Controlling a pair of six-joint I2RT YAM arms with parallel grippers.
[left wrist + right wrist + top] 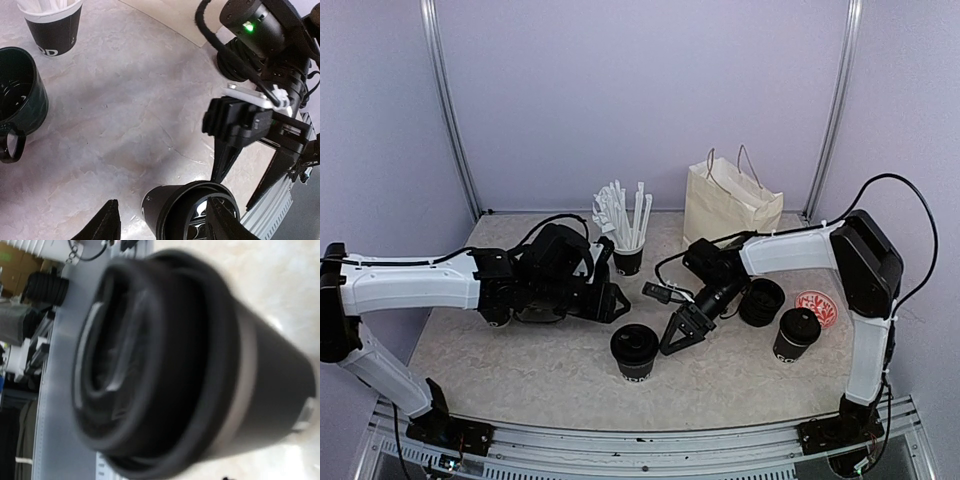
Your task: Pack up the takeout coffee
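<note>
– Near side of the cup of straws (628, 250), toward the arm bases: one takeout cup (635, 352), upright, black lid on.
– Claws?
– Left gripper (618, 303) sits between the cup of straws and that takeout cup, jaws part open. Its wrist view shows the cup's rim between its fingers (106, 224); contact not clear. Right gripper (677, 343) is just right of the takeout cup, also on the near side of the cup of straws, jaws in an open V, gripping nothing.
– Right wrist view?
– Filled by the lidded takeout cup, blurred. Own fingers not seen there.
– Anything else?
– Second lidded cup (797, 335) stands well right of the cup of straws, near side. Dark mug (17, 100) is left of it, under the left arm. Paper bag (730, 205) is just right of it, far side, upright.
</note>
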